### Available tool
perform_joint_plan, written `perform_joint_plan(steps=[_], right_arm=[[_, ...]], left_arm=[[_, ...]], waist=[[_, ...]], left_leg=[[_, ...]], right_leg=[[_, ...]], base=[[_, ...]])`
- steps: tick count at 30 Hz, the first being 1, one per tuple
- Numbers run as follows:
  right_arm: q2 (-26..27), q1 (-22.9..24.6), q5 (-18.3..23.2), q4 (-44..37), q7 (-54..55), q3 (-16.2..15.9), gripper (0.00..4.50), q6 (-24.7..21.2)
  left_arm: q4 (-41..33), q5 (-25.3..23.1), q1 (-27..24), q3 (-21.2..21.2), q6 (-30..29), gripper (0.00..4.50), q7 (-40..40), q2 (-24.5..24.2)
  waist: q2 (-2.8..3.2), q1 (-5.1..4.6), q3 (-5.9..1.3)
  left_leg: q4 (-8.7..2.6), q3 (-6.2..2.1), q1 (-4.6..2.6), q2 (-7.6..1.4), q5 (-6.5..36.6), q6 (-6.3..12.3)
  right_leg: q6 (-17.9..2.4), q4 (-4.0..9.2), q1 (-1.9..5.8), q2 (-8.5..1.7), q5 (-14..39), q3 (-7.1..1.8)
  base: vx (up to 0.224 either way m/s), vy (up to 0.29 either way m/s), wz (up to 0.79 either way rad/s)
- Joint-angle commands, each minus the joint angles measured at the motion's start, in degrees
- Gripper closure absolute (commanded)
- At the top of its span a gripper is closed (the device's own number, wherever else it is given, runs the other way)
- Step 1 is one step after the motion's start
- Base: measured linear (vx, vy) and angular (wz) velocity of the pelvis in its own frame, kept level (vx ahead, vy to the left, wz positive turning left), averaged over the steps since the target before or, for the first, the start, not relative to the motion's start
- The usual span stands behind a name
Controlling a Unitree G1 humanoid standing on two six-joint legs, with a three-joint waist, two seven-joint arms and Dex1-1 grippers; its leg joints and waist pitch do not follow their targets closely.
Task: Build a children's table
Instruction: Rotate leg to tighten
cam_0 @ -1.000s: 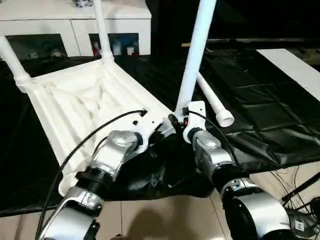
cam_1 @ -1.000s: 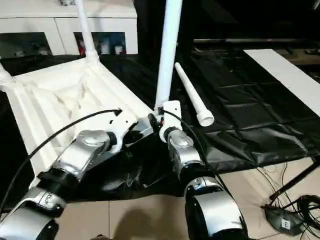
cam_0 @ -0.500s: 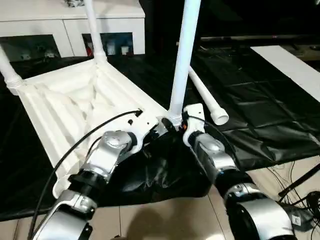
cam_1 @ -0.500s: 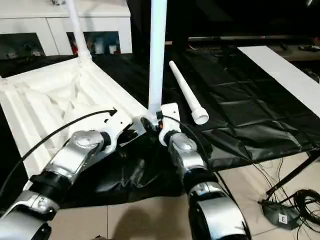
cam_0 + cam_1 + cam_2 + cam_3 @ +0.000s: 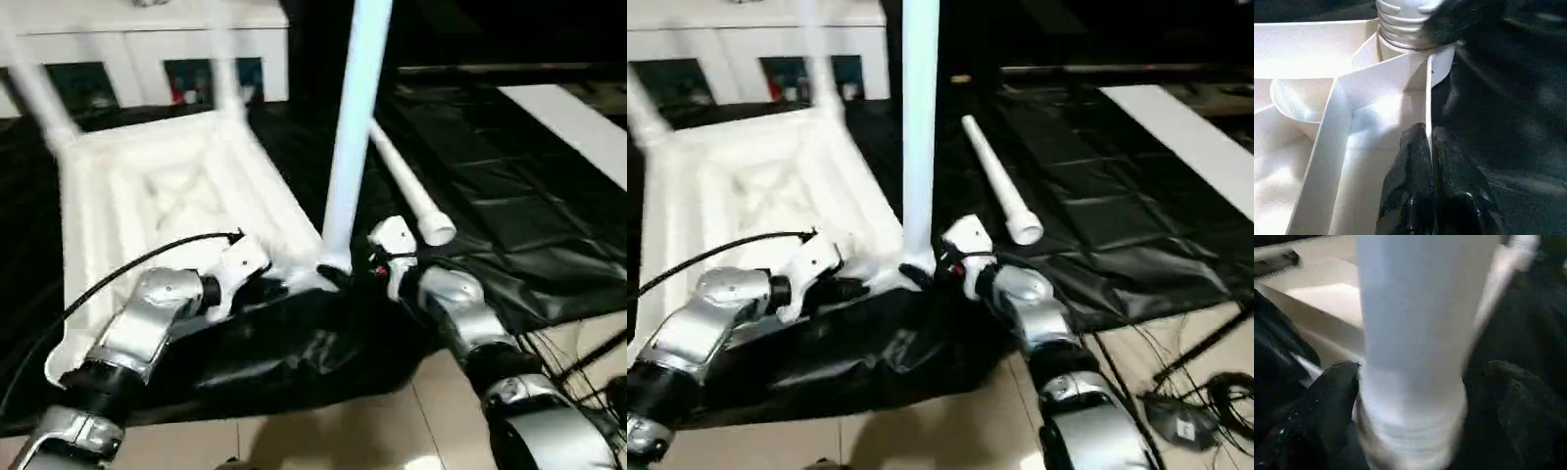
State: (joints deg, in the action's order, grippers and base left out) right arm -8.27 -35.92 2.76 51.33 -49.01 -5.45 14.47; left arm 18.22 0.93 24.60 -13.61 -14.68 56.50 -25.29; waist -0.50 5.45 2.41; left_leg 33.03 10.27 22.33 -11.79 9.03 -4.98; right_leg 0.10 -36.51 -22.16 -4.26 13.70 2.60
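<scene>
Keep left gripper [image 5: 1429, 147] clamped on table rim [image 5: 1427, 98], right gripper [image 5: 1410, 401] apparently straddling third leg [image 5: 351, 147]; close on it and twist it further into socket.

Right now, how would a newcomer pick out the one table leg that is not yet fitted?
Find the black-sheeted table with the upturned white tabletop. Right of the tabletop, one white leg rests on the sheet. It alone lies flat and loose; the others stand upright in corner sockets.

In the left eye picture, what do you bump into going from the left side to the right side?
Left gripper pinching the upside-down tabletop's rim → upright leg in its corner socket → right gripper at its base → loose leg lying on the black sheet.
</scene>
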Motion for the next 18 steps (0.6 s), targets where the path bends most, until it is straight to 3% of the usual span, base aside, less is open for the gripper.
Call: perform_joint_plan(steps=[1,8,18], right_arm=[[-1.07,0.05,0.42,-1.31,-2.72,-1.08,0.19,1.03],[-1.77,-0.65,0.66,-0.34,-7.79,-1.64,0.19,0.99],[-1.69,-1.22,1.79,0.95,-10.22,-0.9,1.16,0.23]], left_arm=[[-2.07,2.62,-0.59,-1.02,0.66,4.5,2.36,0.21],[-3.8,3.24,-1.46,-1.1,0.43,4.5,5.76,-1.31],[-3.13,3.0,-0.89,-1.22,0.28,4.5,6.25,-1.92]], waist=[[-0.02,-0.3,-3.33],[-0.04,-0.21,-3.43],[0.11,-0.13,-3.58]], left_leg=[[-3.48,-0.16,-1.37,-1.64,9.84,4.78],[-3.21,-0.03,-1.24,-1.6,7.93,5.46],[-3.02,-0.07,-1.22,-1.55,7.03,5.71]], right_leg=[[-14.39,3.84,2.12,-2.99,-3.16,-2.0],[-14.57,3.61,2.29,-3.17,-5.18,-2.06],[-15.16,3.38,2.4,-3.13,-6.43,-1.95]], base=[[0.0,0.0,0.0],[0.0,0.0,0.0],[0.0,0.0,0.0]])
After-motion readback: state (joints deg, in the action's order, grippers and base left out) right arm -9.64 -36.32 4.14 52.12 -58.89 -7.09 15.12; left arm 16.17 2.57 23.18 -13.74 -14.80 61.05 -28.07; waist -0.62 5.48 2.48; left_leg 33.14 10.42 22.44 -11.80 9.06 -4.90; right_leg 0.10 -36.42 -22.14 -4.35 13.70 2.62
